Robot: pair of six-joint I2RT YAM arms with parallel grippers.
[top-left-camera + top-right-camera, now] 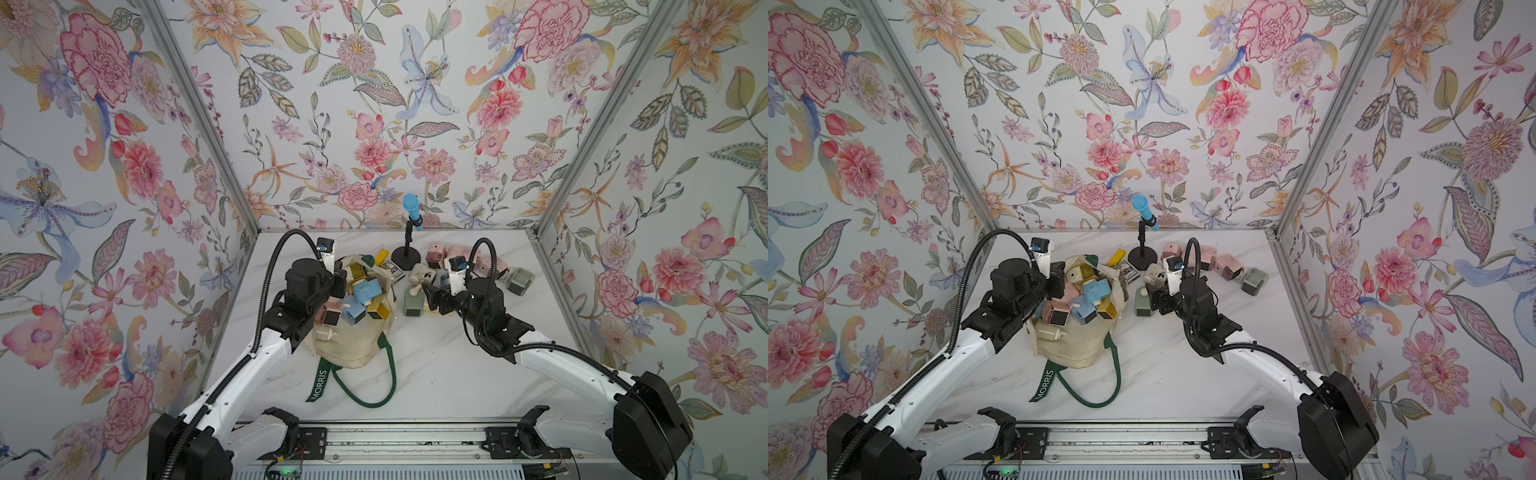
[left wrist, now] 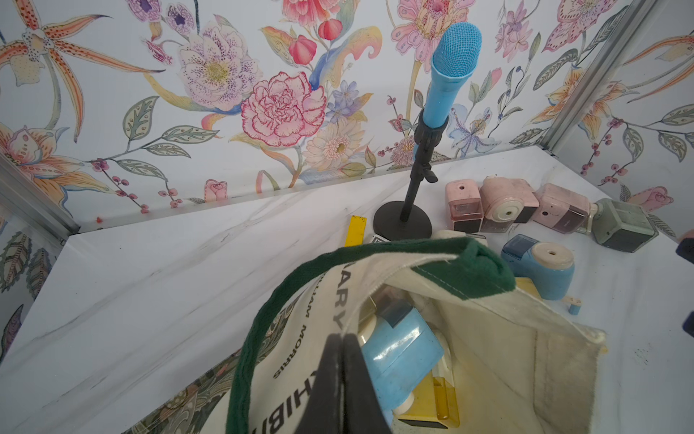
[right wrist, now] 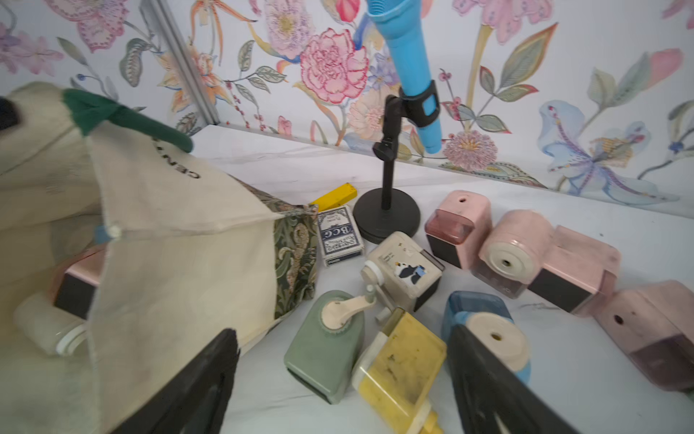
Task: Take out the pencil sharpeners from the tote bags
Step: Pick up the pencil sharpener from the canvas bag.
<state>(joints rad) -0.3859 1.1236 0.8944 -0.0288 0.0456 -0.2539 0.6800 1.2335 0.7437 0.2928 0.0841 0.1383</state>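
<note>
The cream tote bag point(image 1: 353, 345) with green handles lies near the table's middle in both top views, its mouth open. Several pencil sharpeners fill it, among them a blue one point(image 1: 368, 291), a pink one point(image 1: 328, 316) and a yellow one point(image 1: 380, 309). My left gripper point(image 2: 342, 340) is shut on the tote bag's point(image 2: 488, 357) canvas rim, beside a blue sharpener point(image 2: 398, 357). To the bag's right, my right gripper point(image 3: 345, 375) hangs open well above the table. A yellow sharpener point(image 3: 402, 372) and a green sharpener point(image 3: 326, 353) lie on the table below and beyond its fingers, untouched.
More sharpeners lie at the back right: pink ones point(image 1: 436, 253), a green one point(image 1: 519, 280), a cream one point(image 3: 405, 270), a blue one point(image 3: 488, 330). A blue microphone on a black stand point(image 1: 411, 232), a yellow bar point(image 1: 381, 257) and a card box point(image 3: 340, 236) stand behind the bag. Walls close three sides.
</note>
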